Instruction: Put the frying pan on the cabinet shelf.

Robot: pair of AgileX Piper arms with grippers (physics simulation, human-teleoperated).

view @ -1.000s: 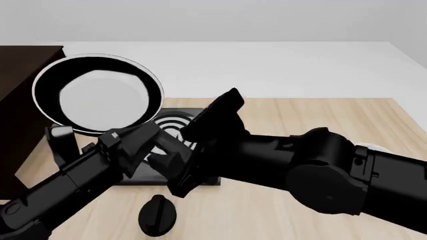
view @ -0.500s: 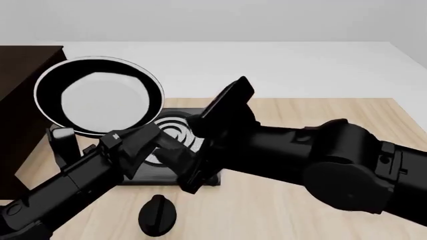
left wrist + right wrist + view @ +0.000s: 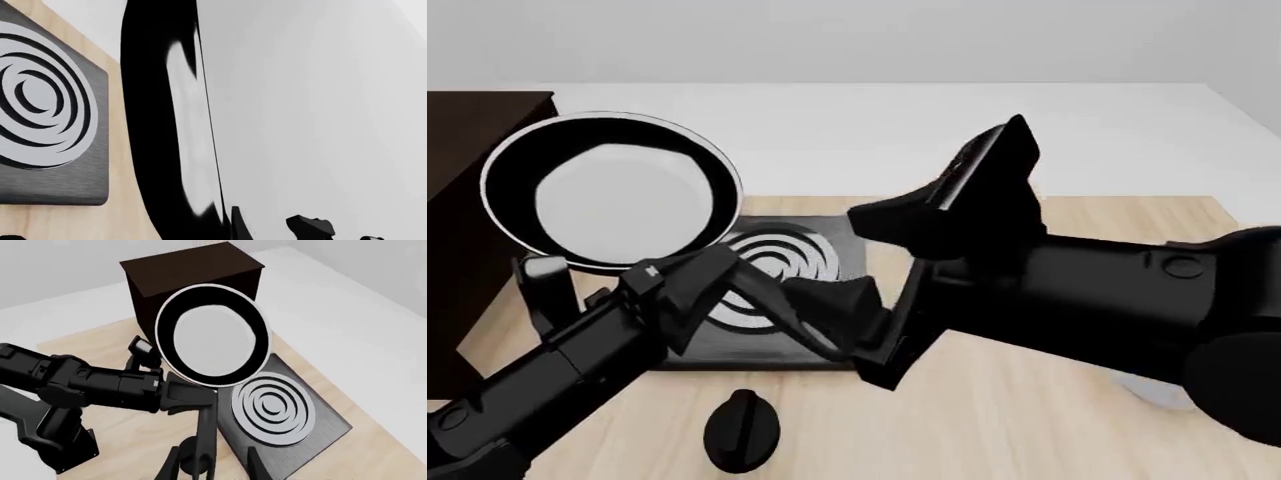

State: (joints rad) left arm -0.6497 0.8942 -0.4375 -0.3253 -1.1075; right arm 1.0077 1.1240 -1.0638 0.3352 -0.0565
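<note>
The frying pan (image 3: 611,190) is held up in the air, tilted so that its pale inside faces me, just right of the dark cabinet (image 3: 467,200). My left gripper (image 3: 714,288) is shut on the handle close to the pan's rim; the right wrist view (image 3: 179,395) shows this grip. The long handle (image 3: 205,430) runs down from the pan (image 3: 213,342) between the spread fingers of my right gripper (image 3: 213,469), which is open and does not touch it. In the front view the right gripper (image 3: 811,312) hangs over the stove plate. In the left wrist view the pan (image 3: 167,125) shows edge-on.
The square black stove plate (image 3: 814,255) with grey rings lies on the wooden tabletop under both grippers; it also shows in the wrist views (image 3: 280,410) (image 3: 47,125). A black knob (image 3: 741,430) sits near the front edge. The cabinet's top (image 3: 190,265) is behind the pan.
My right arm has drawn back to the right and lifted, uncovering more of the stove plate. The pan has shifted slightly left toward the cabinet, still in the left gripper.
</note>
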